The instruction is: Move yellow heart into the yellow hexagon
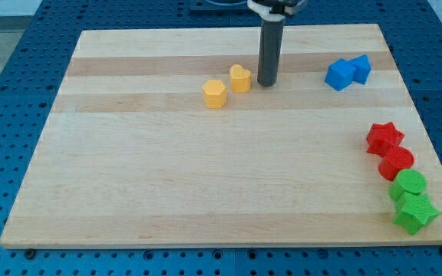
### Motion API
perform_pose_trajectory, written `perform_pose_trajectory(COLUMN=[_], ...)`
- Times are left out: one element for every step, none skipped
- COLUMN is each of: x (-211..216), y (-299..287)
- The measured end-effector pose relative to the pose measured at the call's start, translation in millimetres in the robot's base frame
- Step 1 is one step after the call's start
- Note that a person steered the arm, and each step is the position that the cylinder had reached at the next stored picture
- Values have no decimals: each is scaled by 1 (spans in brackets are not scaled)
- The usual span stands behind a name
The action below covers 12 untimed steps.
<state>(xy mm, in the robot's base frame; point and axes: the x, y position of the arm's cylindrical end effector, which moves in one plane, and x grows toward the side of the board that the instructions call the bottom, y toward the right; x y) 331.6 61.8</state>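
Observation:
The yellow heart stands on the wooden board near the view's top centre. The yellow hexagon sits just to its lower left, with a narrow gap between them. My tip is the lower end of the dark rod, just to the right of the yellow heart and very close to it; I cannot tell whether they touch.
Two blue blocks sit together at the view's top right. At the right edge a red star, a red round block, a green round block and a green star stand in a line. The board lies on a blue pegboard.

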Motion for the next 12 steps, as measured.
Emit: perform_pose_trajectory(x=[-12, -11, -11, -11, -1, 13, 13, 13, 13, -3, -61, -93], y=[-13, -35, -38, -24, 8, 3, -21, -48, -57, -43, -14, 60])
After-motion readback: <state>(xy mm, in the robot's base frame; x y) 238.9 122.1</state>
